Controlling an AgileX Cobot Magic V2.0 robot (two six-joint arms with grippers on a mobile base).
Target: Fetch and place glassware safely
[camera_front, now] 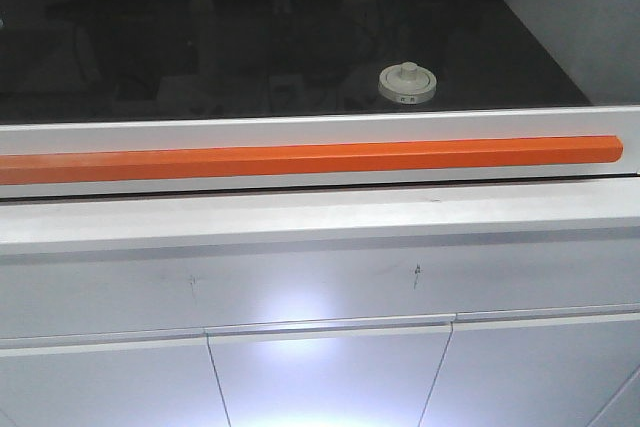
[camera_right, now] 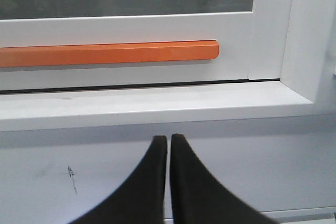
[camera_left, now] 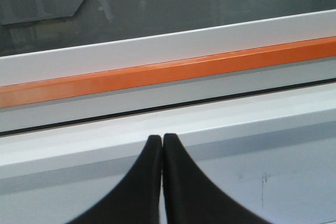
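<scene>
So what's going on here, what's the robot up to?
Nothing is being handled yet. The jar sits on a dark surface inside a cabinet, behind a glass panel that looks lowered, with an orange bar along its bottom edge. The left gripper and the right gripper are both shut and empty, pointing at the white ledge below that bar.

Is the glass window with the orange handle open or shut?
Shut: its frame meets the white ledge, only a thin dark line between; the jar stands behind the glass.
</scene>
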